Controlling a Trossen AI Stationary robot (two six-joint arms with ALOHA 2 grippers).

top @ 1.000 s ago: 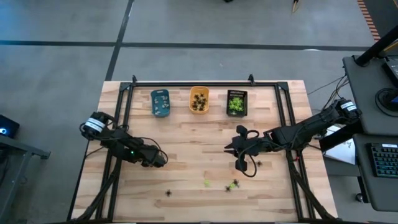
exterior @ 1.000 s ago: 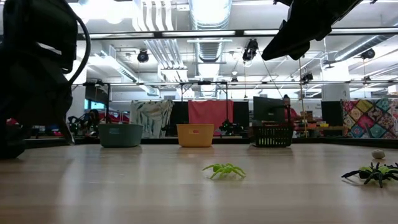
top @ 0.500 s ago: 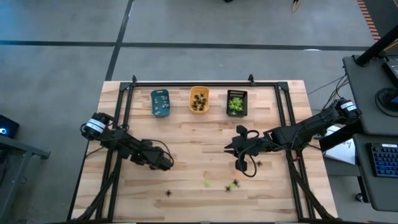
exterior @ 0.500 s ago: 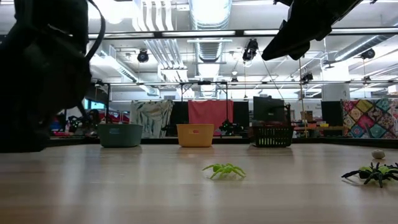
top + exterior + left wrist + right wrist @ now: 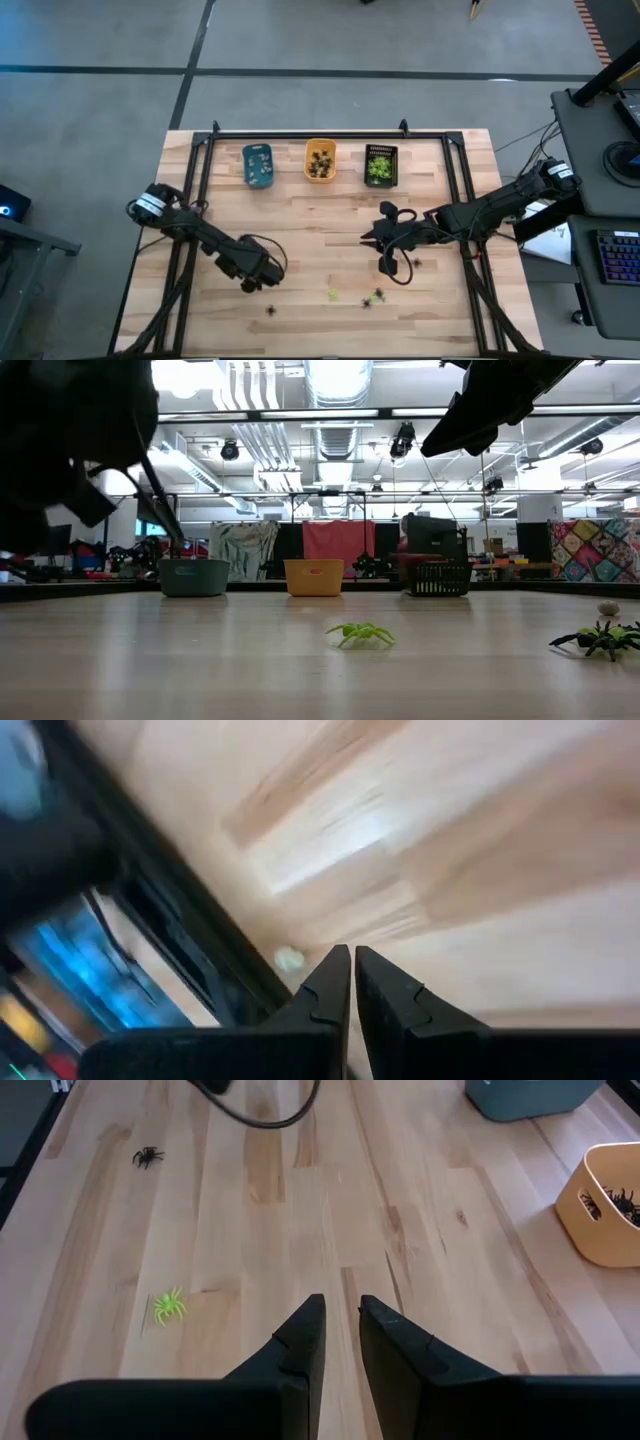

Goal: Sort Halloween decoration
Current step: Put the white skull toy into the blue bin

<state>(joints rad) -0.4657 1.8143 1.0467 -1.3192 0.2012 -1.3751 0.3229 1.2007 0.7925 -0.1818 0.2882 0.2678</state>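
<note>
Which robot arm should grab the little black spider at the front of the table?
Probably the left. The left gripper is shut and hangs close beside the black spider, while the right gripper sits farther off, nearer the green spiders.

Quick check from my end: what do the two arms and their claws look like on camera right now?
Both arms are black and jointed, each with a pale band near its base and black cables looping alongside. The left claw has two dark, tapered, wedge-shaped fingers; the right claw has the same dark angular pair. No other markings show.
</note>
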